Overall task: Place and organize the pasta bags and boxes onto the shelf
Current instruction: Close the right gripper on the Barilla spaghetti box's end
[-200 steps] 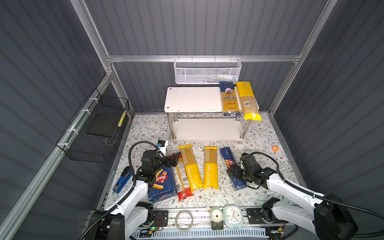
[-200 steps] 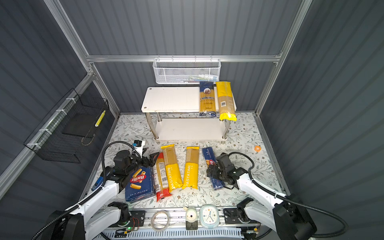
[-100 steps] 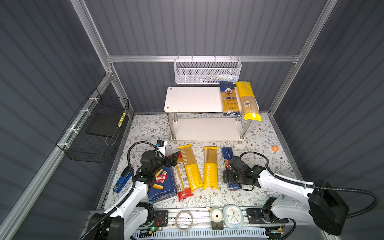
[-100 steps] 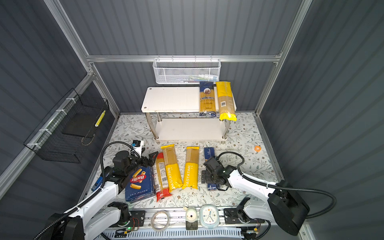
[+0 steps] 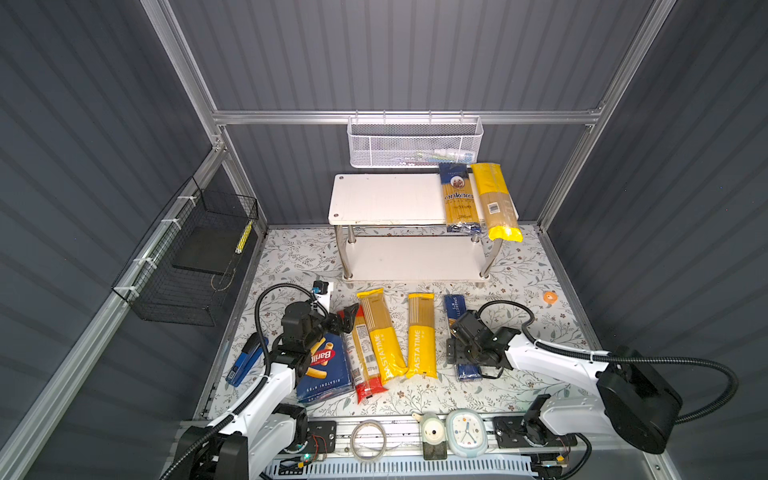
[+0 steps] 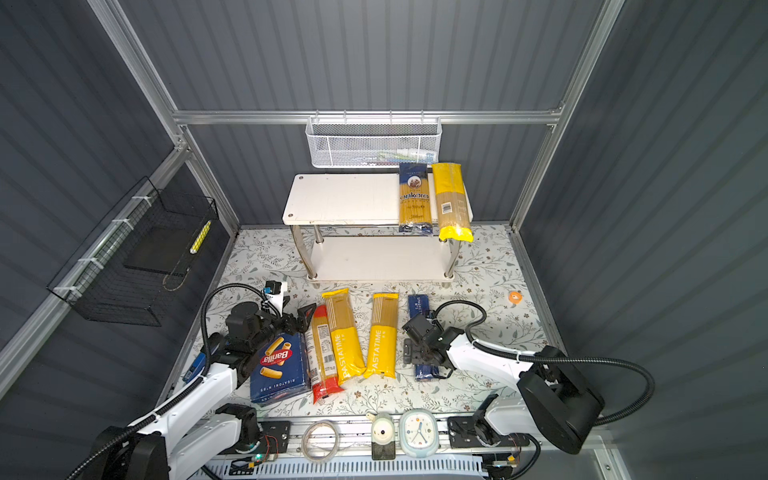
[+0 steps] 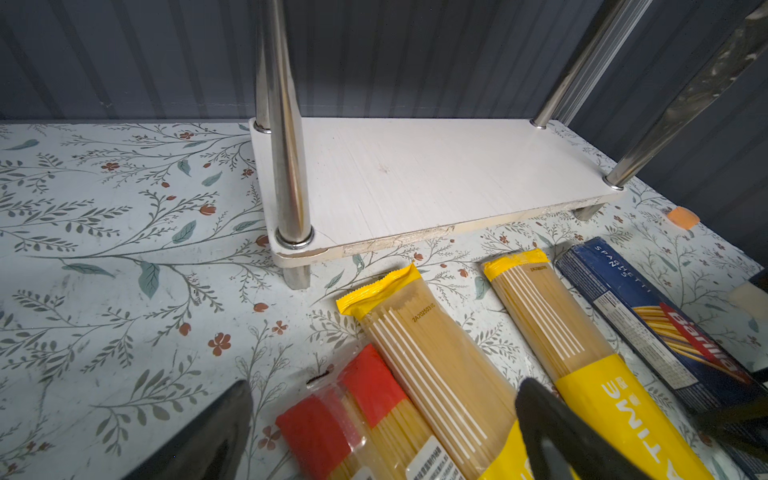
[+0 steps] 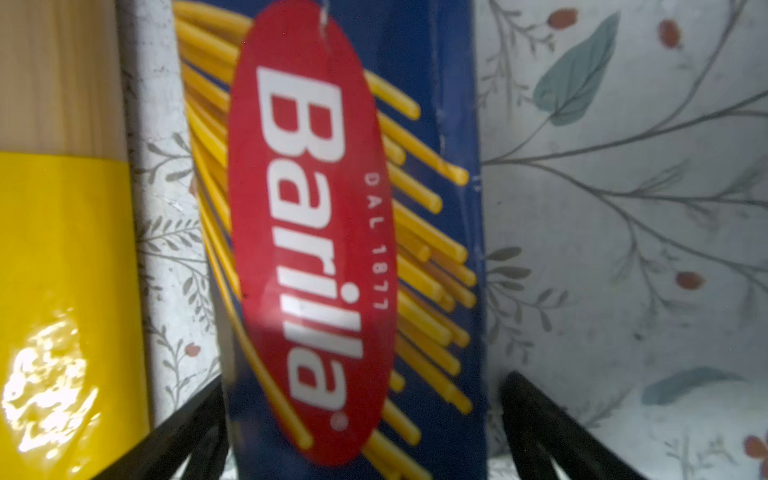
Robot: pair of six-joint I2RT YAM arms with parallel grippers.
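The white two-tier shelf [image 5: 386, 199] stands at the back. The dark-blue ankara bag [image 5: 459, 197] and a yellow-ended bag [image 5: 496, 199] lie on the right of its top board. In a row on the floor lie the wide rigatoni box [image 5: 326, 370], a red-ended bag [image 5: 363, 357], two PASTATIME bags [image 5: 380, 332] [image 5: 420, 332] and the narrow spaghetti box [image 5: 455, 307]. My right gripper [image 8: 357, 436] is open and straddles the spaghetti box [image 8: 332, 208], a finger on each long side. My left gripper [image 7: 382, 440] hangs open over the red-ended bag's far end [image 7: 345, 415].
A white mesh basket [image 5: 415, 141] hangs on the back wall above the shelf. A black wire basket [image 5: 195, 257] hangs on the left wall. A blue tool [image 5: 245, 361] lies by the left edge, an orange bit [image 5: 550, 297] at the right. A clock [image 5: 465, 428] sits on the front rail.
My right gripper has moved left along the floor and now sits over the spaghetti box with a finger on each side. The left arm has barely moved.
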